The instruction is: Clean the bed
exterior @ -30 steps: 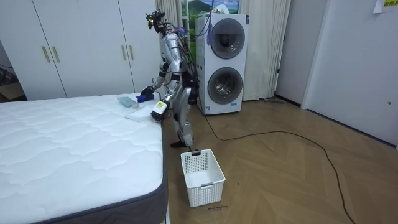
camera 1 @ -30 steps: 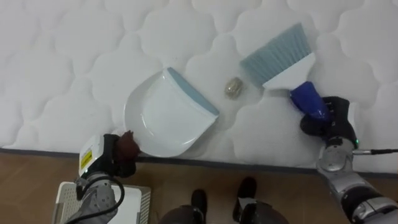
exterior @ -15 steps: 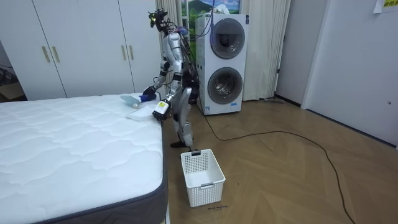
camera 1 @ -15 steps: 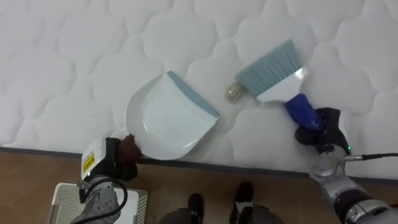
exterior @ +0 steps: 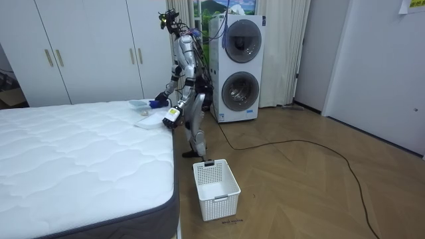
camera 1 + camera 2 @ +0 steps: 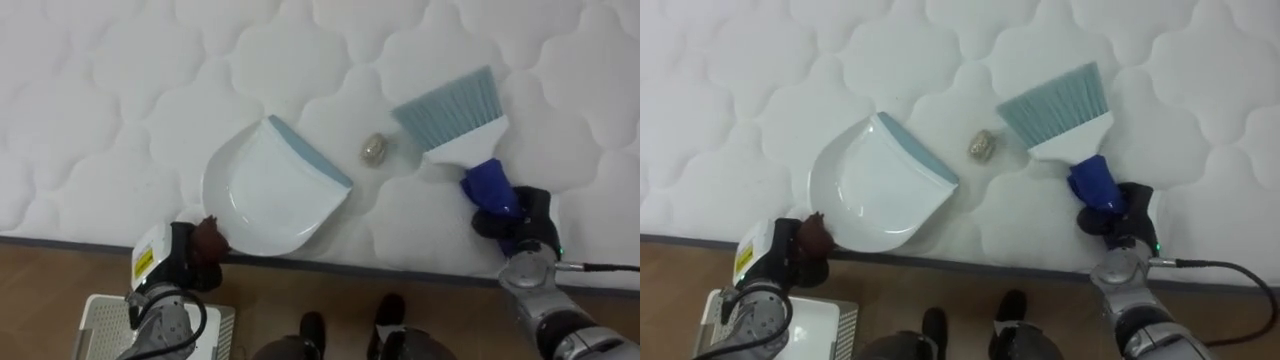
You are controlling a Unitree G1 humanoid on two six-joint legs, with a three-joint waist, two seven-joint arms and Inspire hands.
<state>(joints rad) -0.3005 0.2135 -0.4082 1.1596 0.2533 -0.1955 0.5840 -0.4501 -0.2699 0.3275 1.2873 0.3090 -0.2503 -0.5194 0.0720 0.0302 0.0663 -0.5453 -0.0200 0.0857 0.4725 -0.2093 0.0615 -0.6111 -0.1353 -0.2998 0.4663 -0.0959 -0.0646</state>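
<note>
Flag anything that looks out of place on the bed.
One thing: a small crumpled lump lies loose on the white mattress, between the lip of the dustpan and the bristles of the brush. Nothing else stands out.

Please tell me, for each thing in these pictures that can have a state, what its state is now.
dustpan: flat on the mattress, empty, handle gripped by the left hand.
brush: lying on the mattress, handle gripped by the right hand.
scrap: loose between dustpan and brush, not yet in the pan.
basket: upright on the floor beside the bed.
washing machine doors: shut.
wardrobe doors: shut.
</note>
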